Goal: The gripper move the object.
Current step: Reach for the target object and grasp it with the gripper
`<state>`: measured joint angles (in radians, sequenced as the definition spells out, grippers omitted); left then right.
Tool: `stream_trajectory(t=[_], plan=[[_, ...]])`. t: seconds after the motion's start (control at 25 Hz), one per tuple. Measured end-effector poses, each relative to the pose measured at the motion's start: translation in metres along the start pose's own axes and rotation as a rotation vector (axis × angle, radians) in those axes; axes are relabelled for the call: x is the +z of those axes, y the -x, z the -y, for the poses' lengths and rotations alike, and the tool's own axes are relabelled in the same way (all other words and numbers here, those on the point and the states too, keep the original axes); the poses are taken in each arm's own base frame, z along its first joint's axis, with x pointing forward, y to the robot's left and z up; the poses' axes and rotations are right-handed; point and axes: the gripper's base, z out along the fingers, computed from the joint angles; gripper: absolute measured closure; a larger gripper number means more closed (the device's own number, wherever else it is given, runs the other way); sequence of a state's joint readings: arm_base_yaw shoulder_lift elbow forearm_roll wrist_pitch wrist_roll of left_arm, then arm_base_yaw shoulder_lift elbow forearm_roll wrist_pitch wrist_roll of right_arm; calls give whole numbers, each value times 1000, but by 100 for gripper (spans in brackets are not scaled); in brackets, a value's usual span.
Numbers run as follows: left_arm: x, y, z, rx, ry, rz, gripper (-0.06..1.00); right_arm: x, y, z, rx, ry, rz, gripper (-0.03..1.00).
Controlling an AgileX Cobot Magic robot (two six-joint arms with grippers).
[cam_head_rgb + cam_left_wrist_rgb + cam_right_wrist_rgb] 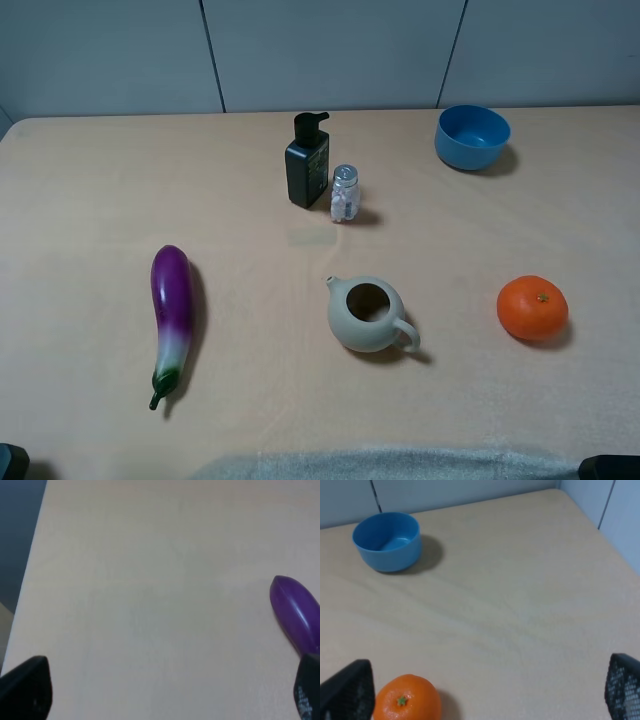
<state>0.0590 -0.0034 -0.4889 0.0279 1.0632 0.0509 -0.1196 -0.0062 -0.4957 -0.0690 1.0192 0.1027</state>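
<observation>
Right claw (485, 692) spread wide, empty — left claw (165, 690) likewise; I should descend over the teapot (366, 315), pinching its rim beside the handle; avoid the orange (533, 308).

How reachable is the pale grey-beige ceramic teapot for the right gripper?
Likely yes: the right gripper is open, the pale ceramic teapot stands apart from everything, and the round orange fruit sits clear of the path.
</observation>
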Motion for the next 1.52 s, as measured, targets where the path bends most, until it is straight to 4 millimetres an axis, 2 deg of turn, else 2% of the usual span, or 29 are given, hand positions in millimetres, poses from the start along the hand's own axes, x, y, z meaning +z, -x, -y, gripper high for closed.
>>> stream_trajectory(t=[0.8,1.08,1.24,1.52], plan=[[0,0,0,0,0,0,-2,0,0,0,2,4,0,28],[0,0,0,0,0,0,-2,0,0,-5,-34,58,-11,28],[0,0,0,0,0,0,-2,4,14,-10,-50,96,-58,28],[0,0,0,0,0,0,-2,23,47,-19,-132,159,-179,28]])
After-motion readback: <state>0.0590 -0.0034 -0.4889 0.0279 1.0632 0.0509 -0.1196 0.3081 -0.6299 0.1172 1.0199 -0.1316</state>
